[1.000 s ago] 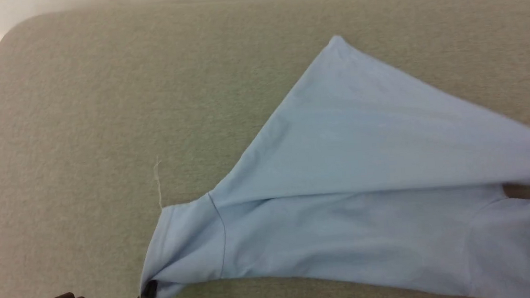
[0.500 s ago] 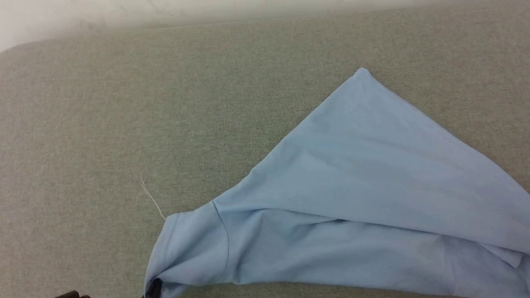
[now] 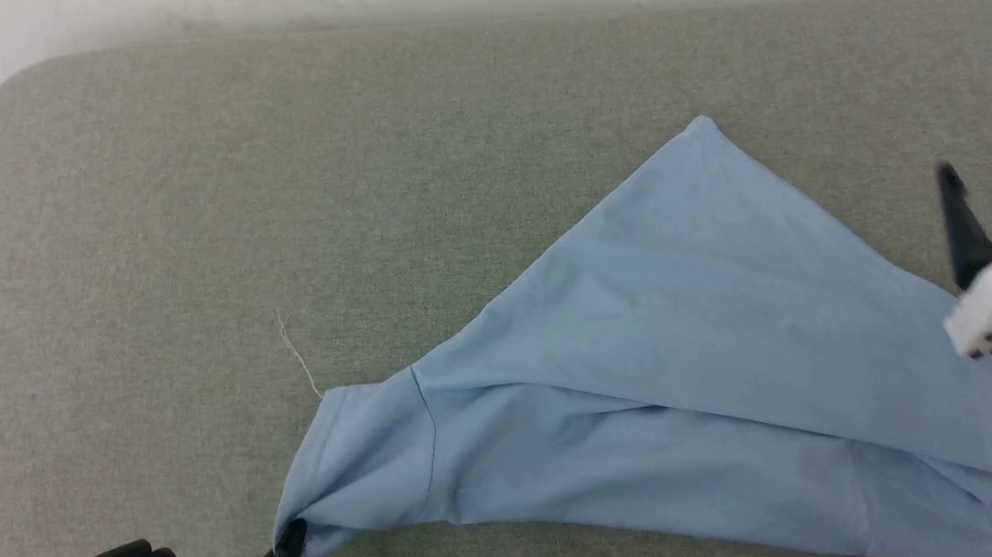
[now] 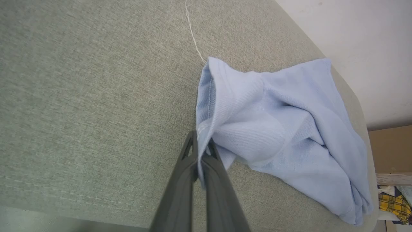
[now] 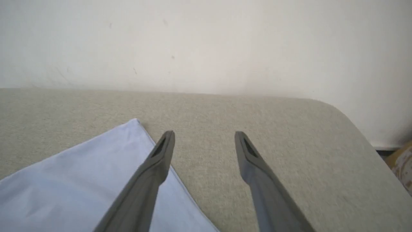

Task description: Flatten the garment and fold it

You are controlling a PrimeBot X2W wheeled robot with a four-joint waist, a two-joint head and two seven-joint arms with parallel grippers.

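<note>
Light blue shirt lies rumpled in a rough triangle on grey padded table; left gripper pinches its sleeve hem; right gripper spread, empty, over shirt's right edge.

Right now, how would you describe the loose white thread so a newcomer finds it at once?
Find the grey fabric table, then the light blue garment on it. From the far corner of the sleeve that the left gripper pinches, the thread runs over bare table: a thin, pale, curved line, unlike the blue cloth.
</note>
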